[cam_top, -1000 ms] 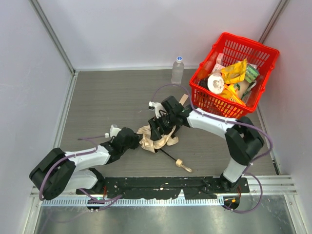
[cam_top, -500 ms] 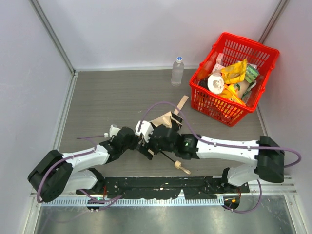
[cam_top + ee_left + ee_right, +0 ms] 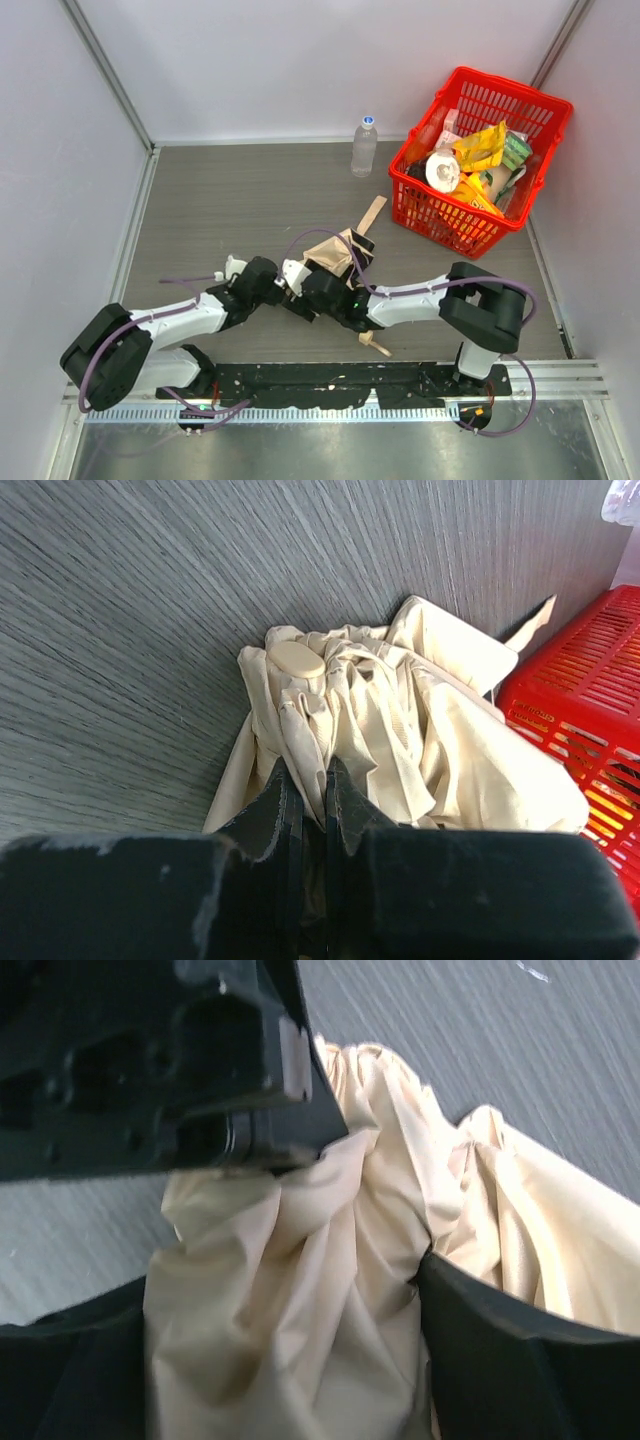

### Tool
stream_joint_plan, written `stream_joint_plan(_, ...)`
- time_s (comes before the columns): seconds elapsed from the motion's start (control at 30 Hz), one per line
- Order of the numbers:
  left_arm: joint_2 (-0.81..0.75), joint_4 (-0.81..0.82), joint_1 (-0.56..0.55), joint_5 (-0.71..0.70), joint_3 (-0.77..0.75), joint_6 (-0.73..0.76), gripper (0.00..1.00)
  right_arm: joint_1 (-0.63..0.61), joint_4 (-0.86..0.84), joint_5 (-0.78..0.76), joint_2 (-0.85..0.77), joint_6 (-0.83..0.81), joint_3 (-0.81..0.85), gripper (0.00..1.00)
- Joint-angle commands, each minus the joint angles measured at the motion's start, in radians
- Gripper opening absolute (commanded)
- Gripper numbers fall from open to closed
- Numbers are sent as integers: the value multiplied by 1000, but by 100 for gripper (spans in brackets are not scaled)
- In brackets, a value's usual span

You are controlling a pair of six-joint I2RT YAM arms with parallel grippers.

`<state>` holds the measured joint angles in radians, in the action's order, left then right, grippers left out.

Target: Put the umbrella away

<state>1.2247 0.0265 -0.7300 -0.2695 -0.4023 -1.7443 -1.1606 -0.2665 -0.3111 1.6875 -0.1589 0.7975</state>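
Umbrella (image 3: 335,250) on table (image 3: 220,220), canopy bunched and lying just ahead of both end effectors, which meet at its near-left end. Left end effector (image 3: 305,780) is pinched tight on a fabric fold. Right end effector (image 3: 290,1360) is spread wide with canopy between its fingers — no squeeze evident. Handle (image 3: 372,342) trails behind the right end effector, beside its forearm — long axis slanted, probably.

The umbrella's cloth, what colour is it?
Pale cream-beige, plain with no pattern. The umbrella shows best in the left wrist view.
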Motion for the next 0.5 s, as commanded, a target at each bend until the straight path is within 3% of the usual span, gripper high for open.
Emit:
stream_joint_plan(0.0, 47, -178, -3, 27, 13, 22, 0, 30, 10, -69, 90, 48, 60, 72)
stream_joint_plan(0.1, 47, -200, -3, 27, -3, 20, 0, 41, 9, -62, 118, 91, 34, 59)
stream_joint_plan(0.27, 29, -198, -3, 15, 8, 19, 0, 79, -31, 24, 118, 208, -81, 9)
stream_joint_plan(0.33, 18, -177, -3, 10, 22, 17, 0, 85, -37, 59, 126, 245, -104, 2)
stream_joint_plan(0.43, -2, -139, -3, -3, 43, 28, 0, 111, -63, 171, 127, 314, -144, 1)
stream_joint_plan(0.47, -11, -128, -3, -11, 48, 35, 5, 117, -75, 188, 126, 324, -156, 1)
